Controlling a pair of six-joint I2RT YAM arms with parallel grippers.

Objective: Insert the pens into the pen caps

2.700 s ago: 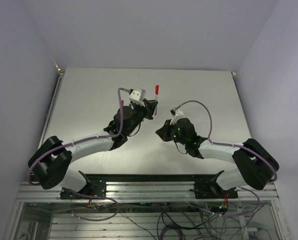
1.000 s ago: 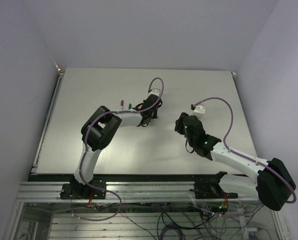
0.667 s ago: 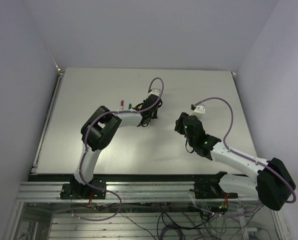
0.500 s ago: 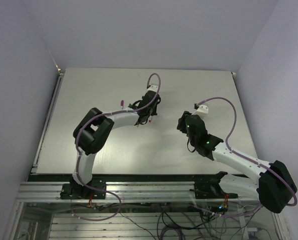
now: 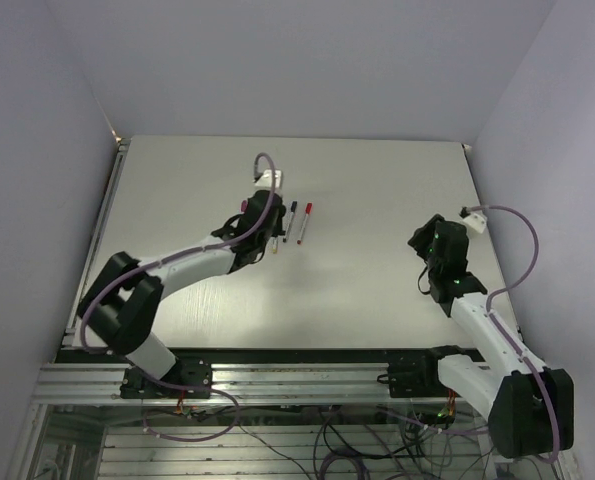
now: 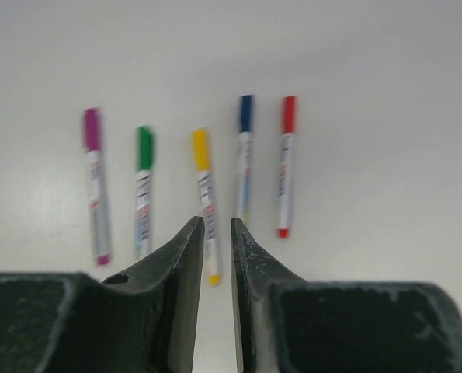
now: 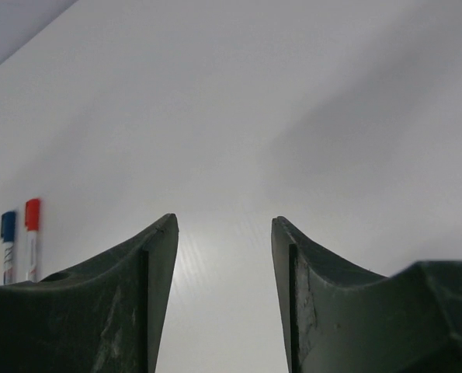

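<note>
I have the pens (image 6: 205, 186) lying side by side in one row on the table (image 5: 377, 190), pen caps (image 6: 200, 148) on their far ends. My left gripper (image 6: 214, 225) hangs at the near side of the row's middle, and my right gripper (image 7: 223, 225) is well apart to the right.

White table (image 5: 377, 200), pale walls (image 5: 277, 60) on 3 sides; alu frame (image 5: 297, 385) w/ wires (image 5: 357, 440) at near edge.
</note>
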